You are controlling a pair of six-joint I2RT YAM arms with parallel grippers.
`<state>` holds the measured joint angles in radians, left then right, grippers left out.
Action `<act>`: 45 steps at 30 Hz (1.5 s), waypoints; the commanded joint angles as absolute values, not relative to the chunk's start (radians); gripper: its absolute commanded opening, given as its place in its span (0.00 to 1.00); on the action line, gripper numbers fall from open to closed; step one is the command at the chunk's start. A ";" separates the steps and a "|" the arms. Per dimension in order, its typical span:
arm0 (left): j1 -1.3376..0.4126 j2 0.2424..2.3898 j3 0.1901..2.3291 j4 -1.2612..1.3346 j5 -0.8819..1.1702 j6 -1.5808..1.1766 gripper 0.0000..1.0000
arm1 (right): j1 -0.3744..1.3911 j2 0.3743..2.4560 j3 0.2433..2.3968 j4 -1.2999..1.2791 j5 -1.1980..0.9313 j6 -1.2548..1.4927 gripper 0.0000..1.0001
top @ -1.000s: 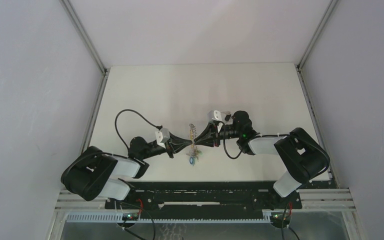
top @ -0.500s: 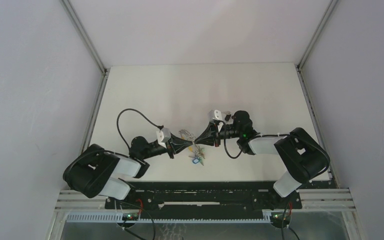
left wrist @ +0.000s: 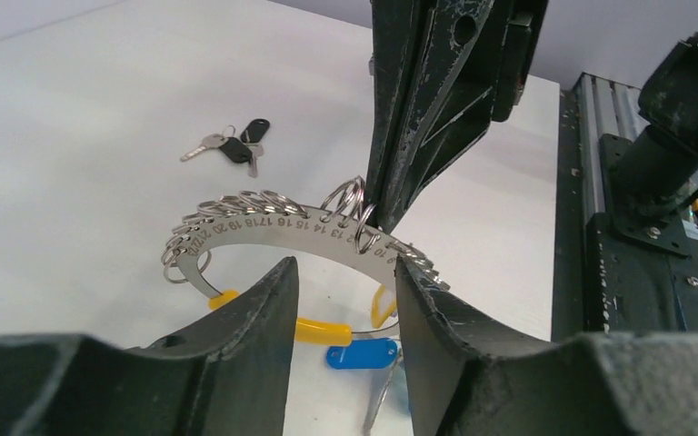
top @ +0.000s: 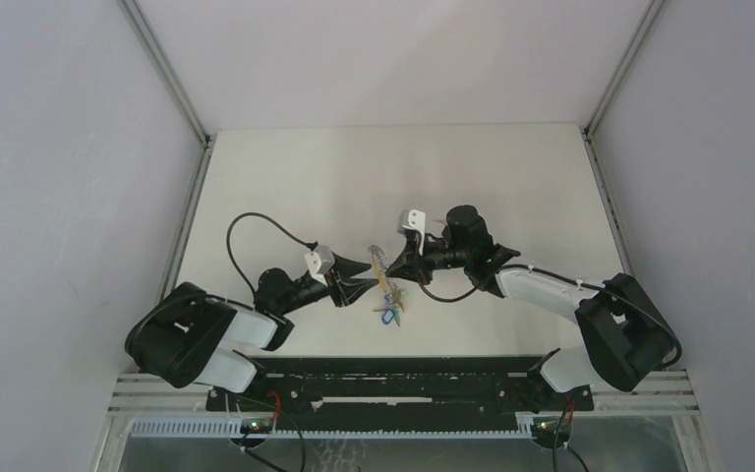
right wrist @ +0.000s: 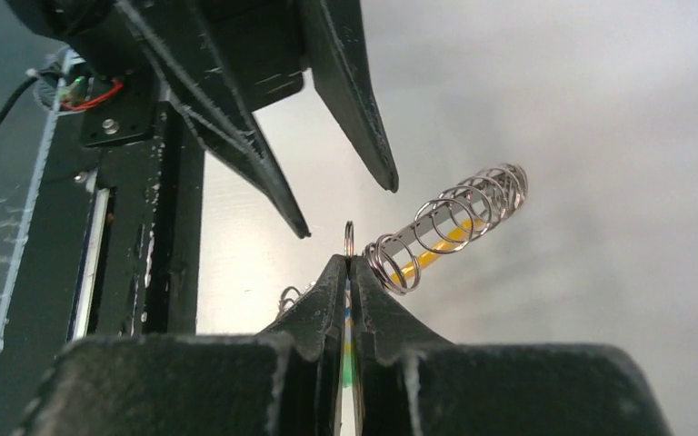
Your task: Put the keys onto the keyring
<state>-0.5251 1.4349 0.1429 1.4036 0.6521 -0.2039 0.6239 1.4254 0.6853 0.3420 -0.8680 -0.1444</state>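
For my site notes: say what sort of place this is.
Probably a lab robot cell, not a home: a white table, plain grey enclosure walls, and an aluminium mounting rail at its near edge.

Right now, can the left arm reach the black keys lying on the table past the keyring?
Probably not directly. The keyring, clamped in the shut right gripper, hangs between the open left gripper and the black keys. It would likely need to swing around.

The keyring (left wrist: 273, 227) is pinched at centre frame by the right gripper (left wrist: 377, 216) from above; black-headed keys (left wrist: 234, 147) are seen lying at upper left.
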 commanded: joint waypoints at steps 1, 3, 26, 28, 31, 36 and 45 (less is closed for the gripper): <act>-0.523 1.392 0.111 1.445 0.597 -0.240 0.49 | 0.685 1.382 0.837 -0.071 -0.625 -0.260 0.00; -0.527 1.378 0.098 1.444 0.594 -0.245 0.50 | 0.708 1.388 0.890 -0.178 -0.556 -0.267 0.00; -0.701 1.532 0.189 1.449 0.465 -0.228 0.50 | 0.846 1.707 1.461 -0.949 -0.141 -0.231 0.00; -0.704 1.560 0.204 1.455 0.460 -0.226 0.51 | 0.846 1.715 1.476 -0.965 -0.179 -0.235 0.00; -0.704 1.583 0.218 1.460 0.455 -0.210 0.51 | 0.844 1.724 1.487 -0.989 -0.161 -0.245 0.00; -0.704 1.602 0.239 1.460 0.462 -0.151 0.50 | 0.819 1.728 1.496 -1.009 -0.241 -0.278 0.00; -0.698 1.655 0.283 1.462 0.584 -0.003 0.48 | 0.789 1.751 1.516 -1.031 -0.323 -0.304 0.00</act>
<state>-0.7002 1.6279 0.2314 1.4086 0.5049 -0.1017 0.7952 1.7584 1.4830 -1.0290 -0.2760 -0.2729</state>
